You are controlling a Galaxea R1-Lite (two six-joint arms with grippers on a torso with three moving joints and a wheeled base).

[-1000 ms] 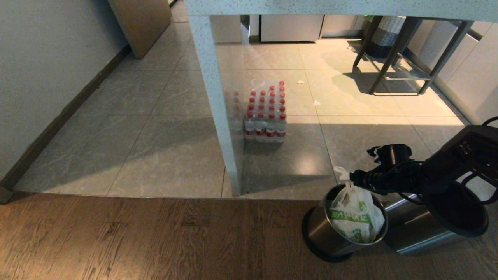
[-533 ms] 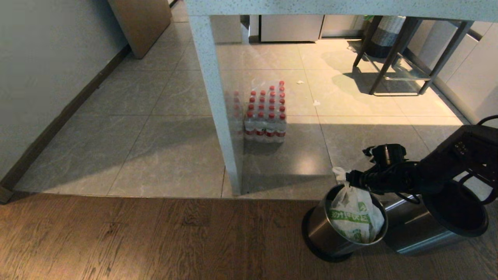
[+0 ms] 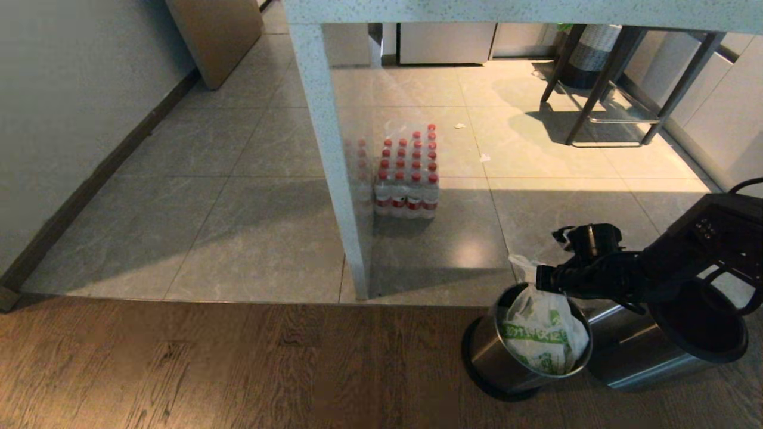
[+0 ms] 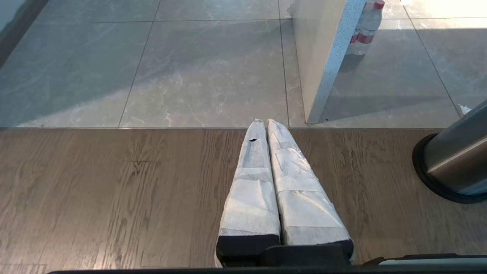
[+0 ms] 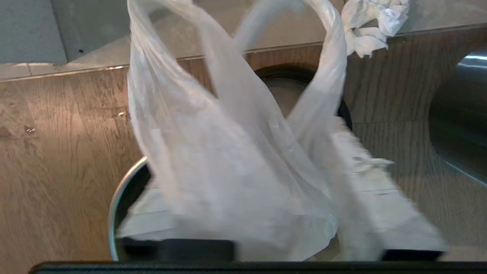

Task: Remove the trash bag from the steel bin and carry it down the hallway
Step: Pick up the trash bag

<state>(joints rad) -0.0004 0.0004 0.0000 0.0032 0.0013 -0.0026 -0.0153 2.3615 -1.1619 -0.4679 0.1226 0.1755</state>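
The right gripper (image 3: pixel 541 277) has shifted slightly, clenching onto the trash bag (image 3: pixel 539 333) handles above the steel bin (image 3: pixel 489 357) at five o'clock; left gripper (image 4: pixel 266 123) clenched, empty.

We see a brushed steel bin (image 3: pixel 506 357) with a black base, and in it a thin, translucent, crinkled plastic trash bag (image 3: pixel 539 333). It stands on matt, grained wood planks (image 3: pixel 238 363). Beyond the bin lie glossy, marble-look tiles (image 3: pixel 250 232). Beside the bin rises a speckled, stone-like table leg (image 3: pixel 334 167). The left gripper (image 4: pixel 266 123) wears rough white cloth wrapping.
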